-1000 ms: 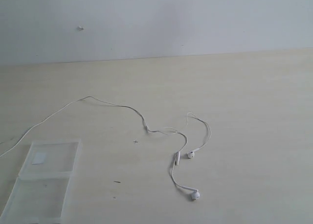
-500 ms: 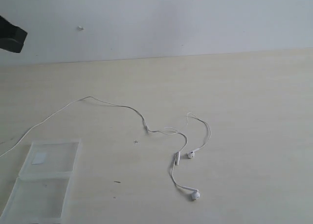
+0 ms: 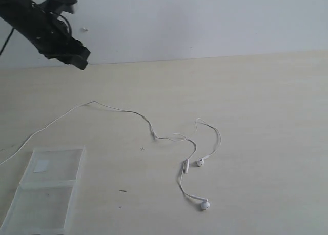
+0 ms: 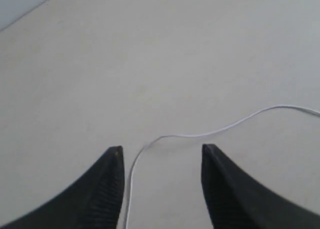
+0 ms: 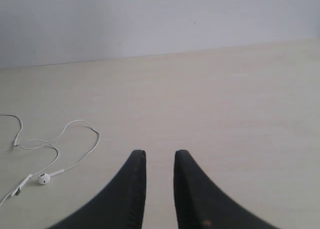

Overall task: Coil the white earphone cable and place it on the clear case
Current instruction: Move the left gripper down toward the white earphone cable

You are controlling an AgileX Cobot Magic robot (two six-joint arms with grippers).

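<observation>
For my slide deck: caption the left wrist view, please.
Open left gripper hovering over the white earphone cable lying loose on the pale table.

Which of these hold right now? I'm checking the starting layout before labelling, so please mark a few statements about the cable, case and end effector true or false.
1. The white earphone cable lies uncoiled on the table. True.
2. The cable rests on the clear case. False: it lies on the table, off the case.
3. The left end effector grips the cable. False: its jaws stand open, holding nothing.
4. Both earbuds lie on the table, away from the case. True.
</observation>
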